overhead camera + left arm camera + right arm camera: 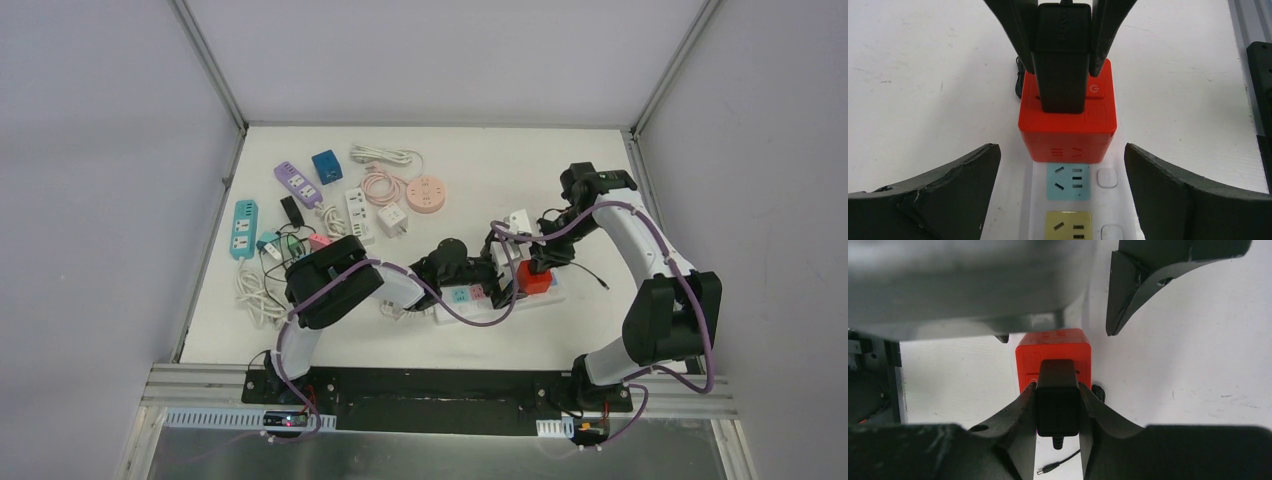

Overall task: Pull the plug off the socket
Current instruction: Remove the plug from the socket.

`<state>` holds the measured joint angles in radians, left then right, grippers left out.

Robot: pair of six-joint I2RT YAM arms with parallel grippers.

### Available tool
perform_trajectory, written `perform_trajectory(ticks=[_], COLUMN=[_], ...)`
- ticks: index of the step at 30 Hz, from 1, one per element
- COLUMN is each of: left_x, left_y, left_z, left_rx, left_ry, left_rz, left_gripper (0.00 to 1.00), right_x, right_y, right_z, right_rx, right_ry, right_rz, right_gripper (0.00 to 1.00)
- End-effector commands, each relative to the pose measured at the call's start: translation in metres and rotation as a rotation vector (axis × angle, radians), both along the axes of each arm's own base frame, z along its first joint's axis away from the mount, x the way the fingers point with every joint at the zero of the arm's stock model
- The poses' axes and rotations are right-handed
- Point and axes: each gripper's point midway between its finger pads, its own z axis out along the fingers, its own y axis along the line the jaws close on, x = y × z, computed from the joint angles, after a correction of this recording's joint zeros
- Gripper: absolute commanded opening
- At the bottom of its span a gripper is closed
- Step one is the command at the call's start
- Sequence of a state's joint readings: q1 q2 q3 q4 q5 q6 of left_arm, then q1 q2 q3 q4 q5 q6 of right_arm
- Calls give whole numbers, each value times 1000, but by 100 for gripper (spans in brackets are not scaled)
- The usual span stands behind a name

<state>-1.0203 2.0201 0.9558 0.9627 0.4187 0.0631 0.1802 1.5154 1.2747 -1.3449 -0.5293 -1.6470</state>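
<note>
Right gripper [1058,395] clamped on one black plug [1063,75], a finger on each side. Plug stands seated in the top of one red cube [1068,130], at the end of a white strip [1108,200]. Left gripper [1062,148] spread wide, straddling the strip just short of the cube, holding nothing. Two free outlets show between its fingers. Spare strips [298,183] and cables [255,290] lie at the table's [480,170] far left.

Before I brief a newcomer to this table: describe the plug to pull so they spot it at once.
On the white power strip at mid-table sits a red cube socket. The black plug stands in its top, pinched by the right gripper: the only black block on red.
</note>
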Motion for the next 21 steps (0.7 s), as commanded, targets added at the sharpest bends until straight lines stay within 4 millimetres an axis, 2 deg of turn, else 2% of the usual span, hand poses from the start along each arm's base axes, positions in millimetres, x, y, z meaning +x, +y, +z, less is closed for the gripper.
perform_trajectory(ticks=[1,7,21], left_x=[0,0,-11], left_y=[-19,-25,-28], left_z=[34,31,25], left_rx=[-111,-125,-126], left_ry=[-58,-43,-13], left_rz=[-22,-26,-52], left_gripper=[97,91,65], right_x=[-6,-8,-9], right_y=[9,9,11], right_z=[10,10,9], right_rx=[91,108,119], right_ry=[12,22,32], right_rz=[-24,-32,-50], right_gripper=[0,0,0])
